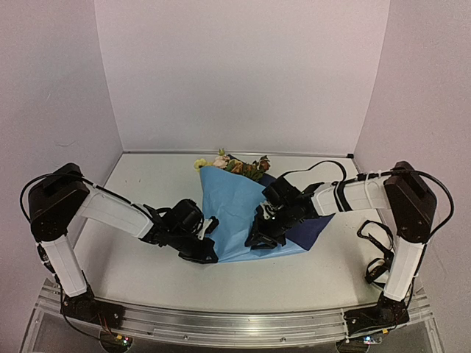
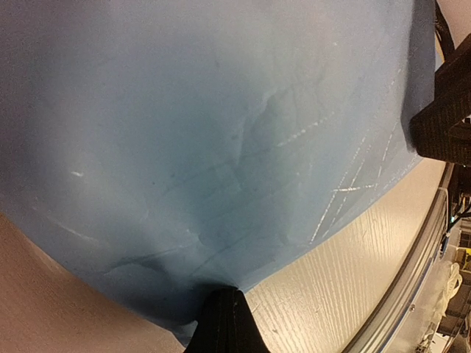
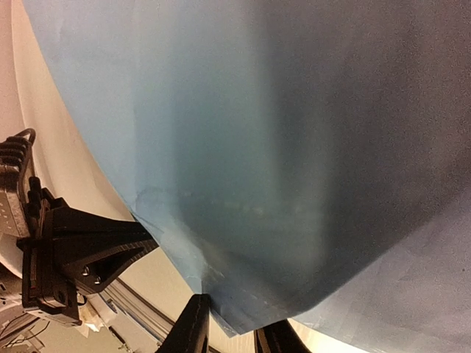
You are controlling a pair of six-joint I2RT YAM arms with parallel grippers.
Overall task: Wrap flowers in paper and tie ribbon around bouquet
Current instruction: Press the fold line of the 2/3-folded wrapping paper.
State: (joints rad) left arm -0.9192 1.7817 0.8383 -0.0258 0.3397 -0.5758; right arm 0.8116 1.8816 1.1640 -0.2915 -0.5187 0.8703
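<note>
The paper [image 1: 232, 209] lies mid-table [image 1: 147, 191] over the flowers [image 1: 239, 165], whose blooms show at its far end, with the left gripper [image 1: 210, 256] closed on its near edge and the right gripper [image 1: 257, 239] narrow around that edge, its grip unclear.

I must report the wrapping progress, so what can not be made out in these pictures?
Stems: top view, hidden under the paper; only the blooms show.
Ribbon: can be made out in the top view, lying looped on the table at the right.
Left gripper: top view, too dark to see the jaws; left wrist view cuts all but one fingertip at the bottom edge.
Wrist views: paper fills them, hiding everything behind.
</note>
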